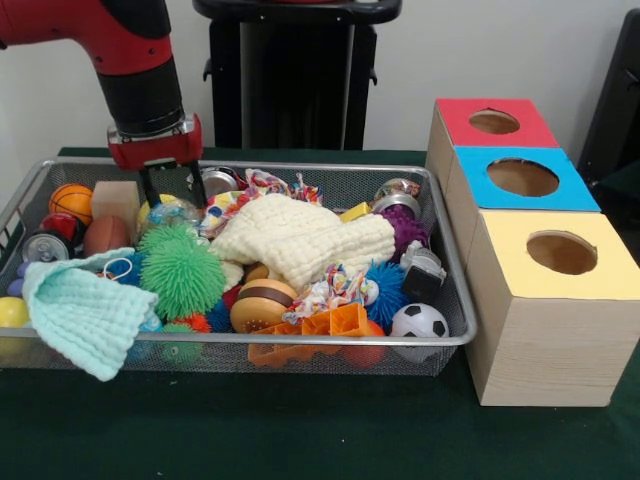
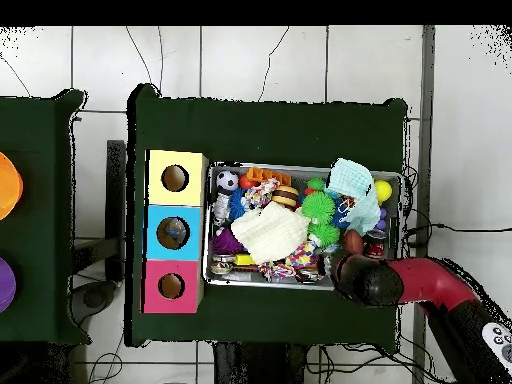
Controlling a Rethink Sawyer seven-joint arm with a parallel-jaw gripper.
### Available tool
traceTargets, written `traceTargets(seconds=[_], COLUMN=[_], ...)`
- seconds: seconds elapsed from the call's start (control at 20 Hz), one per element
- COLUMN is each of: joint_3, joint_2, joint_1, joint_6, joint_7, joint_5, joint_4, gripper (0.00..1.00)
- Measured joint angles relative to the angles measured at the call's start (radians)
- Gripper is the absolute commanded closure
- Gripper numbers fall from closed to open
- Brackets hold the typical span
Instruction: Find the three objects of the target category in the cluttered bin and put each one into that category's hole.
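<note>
While the gripper (image 1: 173,188) hangs low over the back left part of the wire bin (image 1: 445,338), its two dark fingers stand apart and carry nothing, so it reads as released. By my judgement the search step is in hand: no object is lifted, and the tips point down among the toys just behind the green spiky ball (image 1: 182,270). Beside the gripper sit a wooden block (image 1: 115,200), a small basketball (image 1: 71,201) and a brown football-shaped ball (image 1: 105,236). A cream knitted cloth (image 1: 305,240) lies across the middle of the heap and a pale green cloth (image 1: 85,312) drapes over the near left rim, each hiding some of what lies beneath. A soccer ball (image 1: 419,321) rests in the near right corner.

Which category is wanted the pictures do not say, so the three targets cannot be picked out; whichever they are, they may not all still lie in this bin. Just beside the bin on the dark green bench (image 1: 300,430) stand the three boxes, each with a round hole: the red box (image 1: 495,125) farthest back, the blue box (image 1: 522,180) in the middle, the yellow box (image 1: 560,255) nearest. In the overhead view the arm (image 2: 420,282) reaches over the bin's corner.

Next, I judge, the move calls for settling on one object, lowering the parted fingers around it without snagging a cloth, closing, then carrying it across to the matching hole
</note>
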Motion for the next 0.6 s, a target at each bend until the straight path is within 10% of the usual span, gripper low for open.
traceTargets(seconds=[0.6], joint_3=[-0.03], joint_2=[-0.01], joint_1=[0.032], joint_6=[-0.064], joint_7=[0.001], joint_5=[0.0], joint_4=[0.048], gripper=[0.0])
